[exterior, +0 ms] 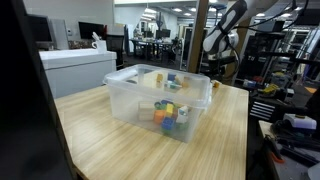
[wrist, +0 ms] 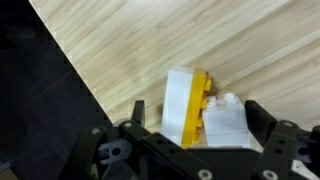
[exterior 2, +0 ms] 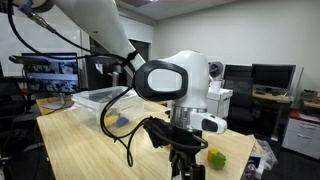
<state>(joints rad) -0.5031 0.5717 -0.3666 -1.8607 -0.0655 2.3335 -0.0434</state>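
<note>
The claw (wrist: pixel 198 135) is low over the pale wooden counter (wrist: pixel 200 40) with its two dark fingers spread to either side of a small cluster of plastic building blocks (wrist: pixel 205 115): a white block, a thin yellow slab on edge against it, and a second white block on the slab's other face. A strip of bare wood shows between one finger and the nearer white block, so the claw stands fully open around the cluster and is not clamped on it. The cluster rests on the counter near its dark edge. In both exterior views a clear plastic bin (exterior: pixel 130 105) (exterior 2: pixel 95 97) holding coloured blocks stands well apart from the white robot arm (exterior 2: pixel 170 80).
</note>
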